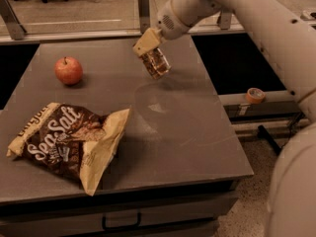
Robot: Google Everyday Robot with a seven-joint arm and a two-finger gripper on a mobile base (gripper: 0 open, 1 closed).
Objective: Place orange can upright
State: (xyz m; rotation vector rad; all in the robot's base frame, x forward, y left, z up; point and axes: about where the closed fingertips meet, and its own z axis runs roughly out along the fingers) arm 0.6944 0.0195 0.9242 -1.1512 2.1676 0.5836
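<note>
The orange can [156,63] is small, orange-brown with pale markings and a silver end. It is held tilted in the air above the far middle of the grey table [187,132]. My gripper [150,52] is shut on the can from its upper left, with one pale finger [143,42] showing against the can's top. The white arm reaches in from the upper right. The can's shadow falls on the table on its near side.
A red apple [68,70] sits at the table's far left. A brown and yellow Sea Salt chip bag [69,141] lies on the near left. A roll of tape [255,95] rests on a ledge right of the table. A railing runs behind.
</note>
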